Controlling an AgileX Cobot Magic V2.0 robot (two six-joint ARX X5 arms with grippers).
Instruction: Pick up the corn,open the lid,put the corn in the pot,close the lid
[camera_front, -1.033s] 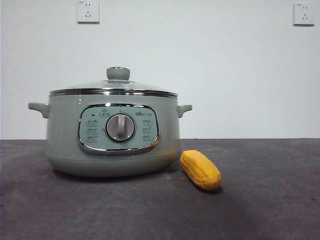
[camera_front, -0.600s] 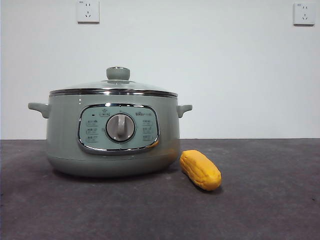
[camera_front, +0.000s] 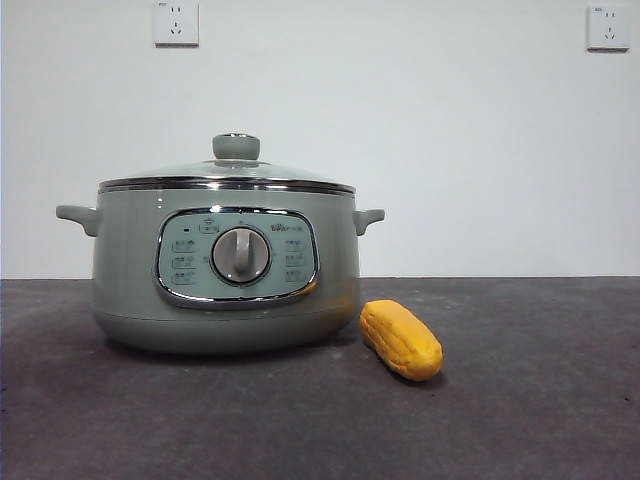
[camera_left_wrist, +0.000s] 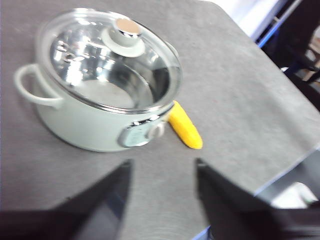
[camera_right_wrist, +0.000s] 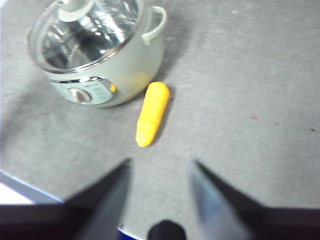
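Across the last second nothing on the table has shifted: corn, pot and lid lie exactly as they did, so I judge the task has not begun and the first pick is still ahead.

Nearest the low front camera lies the corn (camera_front: 401, 339), a stubby yellow-orange cob with faint ribbed rows and a matte plastic look, resting on the dark grey, slightly grainy tabletop (camera_front: 520, 400) just beside the pot's base, on the side away from the handle seen at far left. Behind it stands the pot (camera_front: 225, 270), sage-green, smooth and glossy, with a chrome-framed control panel and a silver dial (camera_front: 241, 255). The lid (camera_front: 228, 175) sits closed on it, domed glass with a chrome rim and a green knob (camera_front: 236, 147); through the glass the wrist views show a bare, shiny metal bowl.

Both arms hover high. The left gripper (camera_left_wrist: 162, 172) has its jaws spread and empty; the right gripper (camera_right_wrist: 160, 172) likewise, spread and empty, with the corn ahead of it.

Farthest back is a white wall with two sockets (camera_front: 176, 22).
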